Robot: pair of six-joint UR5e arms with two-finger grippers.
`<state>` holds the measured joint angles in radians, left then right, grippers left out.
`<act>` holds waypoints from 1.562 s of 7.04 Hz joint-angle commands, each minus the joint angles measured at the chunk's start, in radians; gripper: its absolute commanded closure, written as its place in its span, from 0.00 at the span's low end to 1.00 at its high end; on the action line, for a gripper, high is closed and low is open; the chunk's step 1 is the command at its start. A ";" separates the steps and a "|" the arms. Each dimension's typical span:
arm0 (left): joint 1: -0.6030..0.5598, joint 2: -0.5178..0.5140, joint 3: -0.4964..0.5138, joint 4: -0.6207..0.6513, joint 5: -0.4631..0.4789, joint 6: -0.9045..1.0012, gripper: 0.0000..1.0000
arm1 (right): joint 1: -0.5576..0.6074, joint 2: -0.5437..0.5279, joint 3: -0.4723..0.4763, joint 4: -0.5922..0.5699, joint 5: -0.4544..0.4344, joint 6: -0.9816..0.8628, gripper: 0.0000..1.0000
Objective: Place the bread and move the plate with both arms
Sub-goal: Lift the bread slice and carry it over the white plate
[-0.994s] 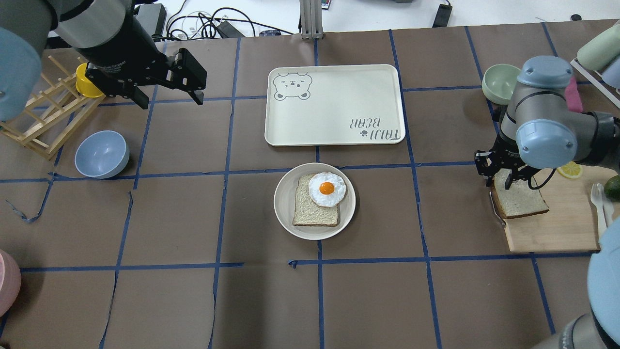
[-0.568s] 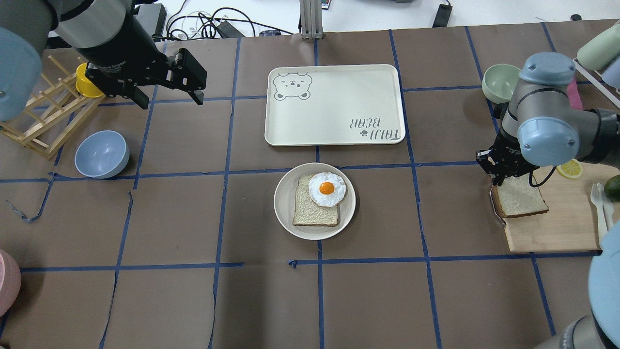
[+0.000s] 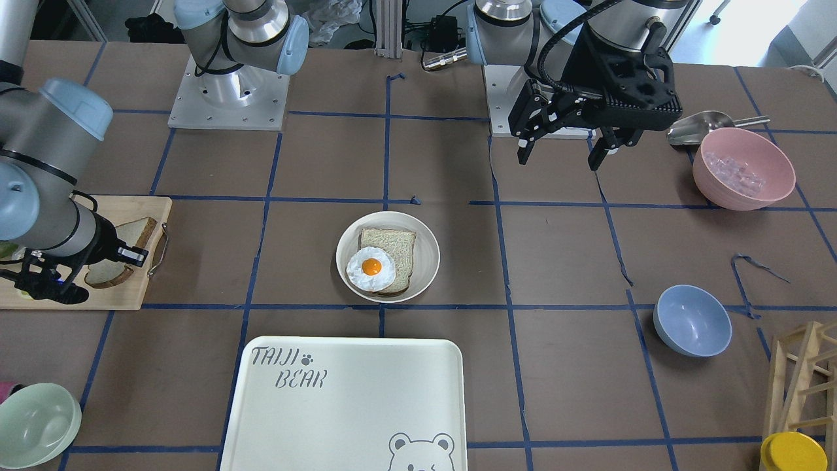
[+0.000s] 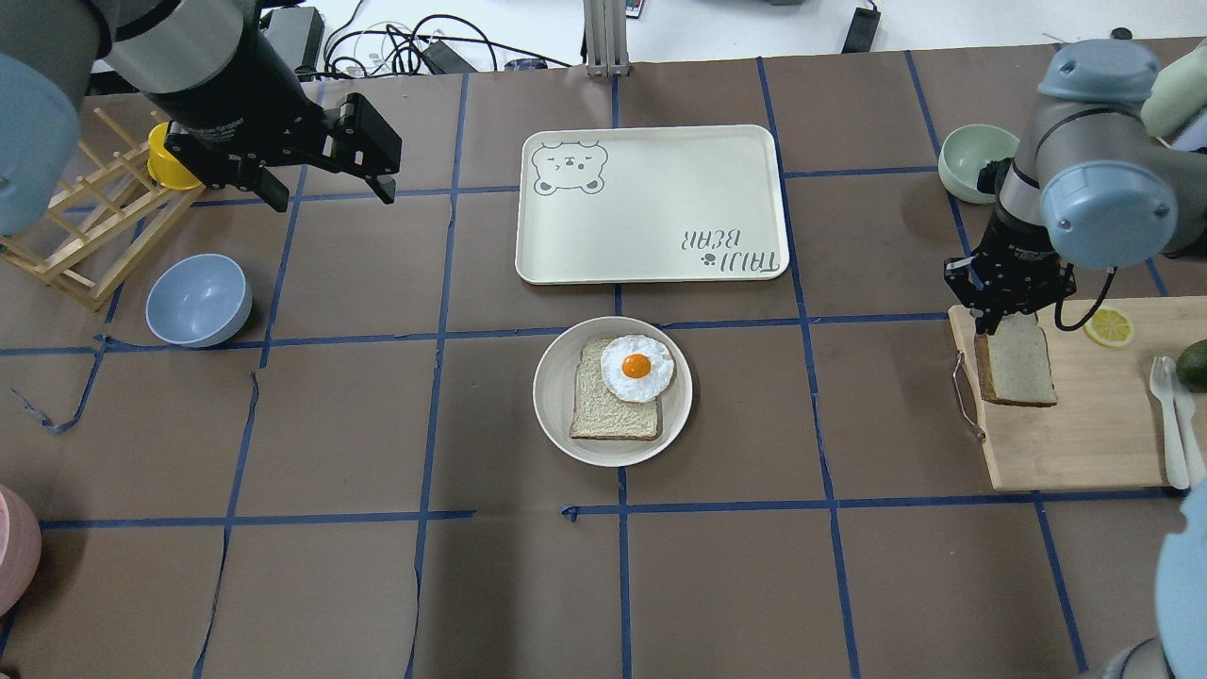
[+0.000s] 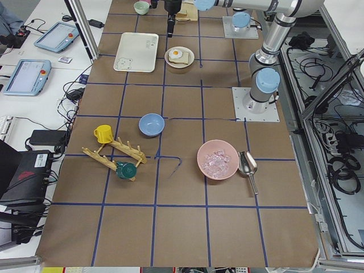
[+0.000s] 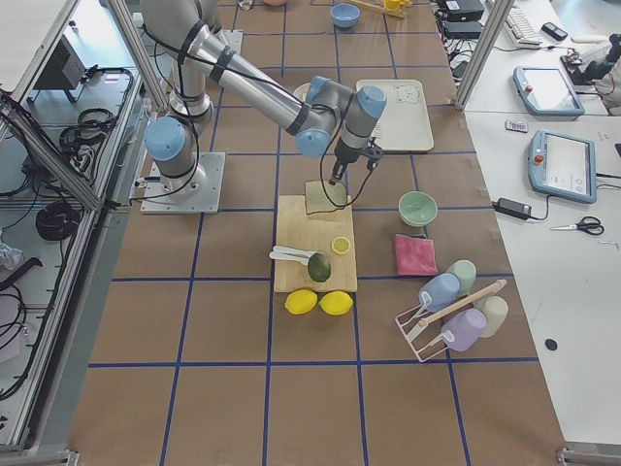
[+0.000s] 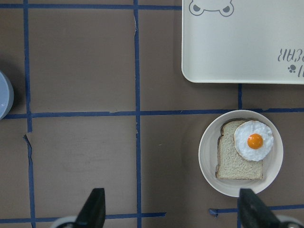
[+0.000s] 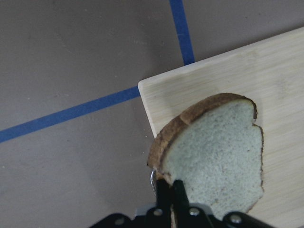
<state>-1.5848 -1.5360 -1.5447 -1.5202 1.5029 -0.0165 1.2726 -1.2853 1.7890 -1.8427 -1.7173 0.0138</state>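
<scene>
My right gripper [image 4: 990, 325] is shut on one edge of the bread [image 4: 1016, 371], a dark-crusted speckled slice. It hangs tilted just above the wooden cutting board [image 4: 1084, 434]. The right wrist view shows the fingers pinching the bread [image 8: 213, 152] at its lower edge. The plate [image 4: 552, 387] sits at the table's middle and holds a paler slice [image 4: 603, 415] with a fried egg [image 4: 636, 368] on top. My left gripper [image 4: 335, 193] is open and empty, high over the far left, well away from the plate [image 7: 206, 152].
A bear-print tray [image 4: 651, 203] lies just beyond the plate. A blue bowl [image 4: 198, 300], a wooden rack [image 4: 75, 236] and a yellow cup [image 4: 165, 156] are at the left. A green bowl [image 4: 971, 160] and a lemon slice [image 4: 1108, 327] are near the board. A pink bowl [image 3: 742, 167] stands near the left arm's base.
My right gripper has closed on the bread's edge and lifted it off the cutting board, so the slice now hangs tilted. The left arm has not moved.
</scene>
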 commanded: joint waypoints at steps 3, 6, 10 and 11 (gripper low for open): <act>0.000 0.001 0.000 0.000 0.000 0.000 0.00 | 0.161 -0.025 -0.225 0.291 0.106 0.193 1.00; 0.000 0.001 -0.002 0.000 0.000 0.000 0.00 | 0.460 0.003 -0.290 0.278 0.223 0.542 1.00; 0.000 0.001 -0.002 0.000 0.002 0.001 0.00 | 0.599 0.119 -0.301 0.137 0.309 0.805 1.00; -0.001 0.002 -0.002 0.000 0.002 0.000 0.00 | 0.600 0.135 -0.298 0.131 0.374 0.834 1.00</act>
<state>-1.5849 -1.5352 -1.5463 -1.5202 1.5046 -0.0162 1.8615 -1.1770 1.4891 -1.6878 -1.4066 0.7928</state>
